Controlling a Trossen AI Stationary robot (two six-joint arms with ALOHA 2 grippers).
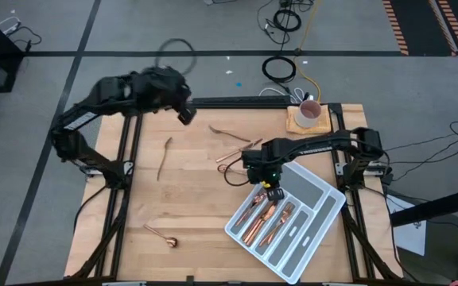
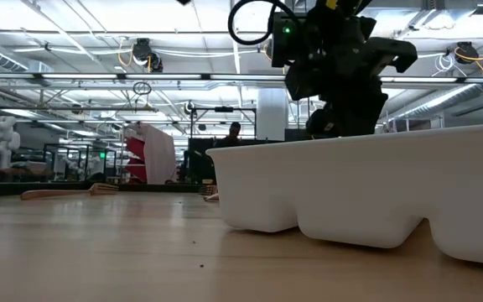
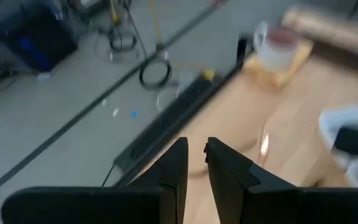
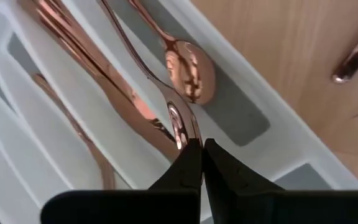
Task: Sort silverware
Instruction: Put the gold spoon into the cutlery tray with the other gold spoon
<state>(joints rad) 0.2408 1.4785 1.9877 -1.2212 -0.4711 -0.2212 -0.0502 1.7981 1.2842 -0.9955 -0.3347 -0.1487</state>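
Note:
The grey-white divided tray (image 1: pixel 308 208) lies slantwise at the table's near right, with several copper pieces of silverware (image 1: pixel 262 216) lying in its compartments. My right gripper (image 1: pixel 270 189) hangs over the tray's far end, pointing down, shut on one copper piece (image 4: pixel 143 70). A spoon (image 4: pixel 190 70) lies in the compartment beside it. Loose silverware lies flat on the wood: one piece (image 1: pixel 164 157) at centre left, a few (image 1: pixel 230 144) near the middle, a spoon (image 1: pixel 162 236) near the front. My left gripper (image 1: pixel 185 114) is raised at the far left, its fingers (image 3: pixel 178 163) slightly apart, with nothing between them. My right gripper pinches the copper piece by its widened end (image 4: pixel 178 127) between its two fingertips, coming from above and pointing steeply down. The piece runs away from the fingers along a tray compartment; whether its far end rests on the tray I cannot tell.
A cup on a wooden coaster (image 1: pixel 307 114) stands at the table's far right corner. Cables (image 1: pixel 279 68) lie on the floor beyond the far edge. In the low view the tray's wall (image 2: pixel 376 189) fills the right half. Bare wood lies between the loose pieces.

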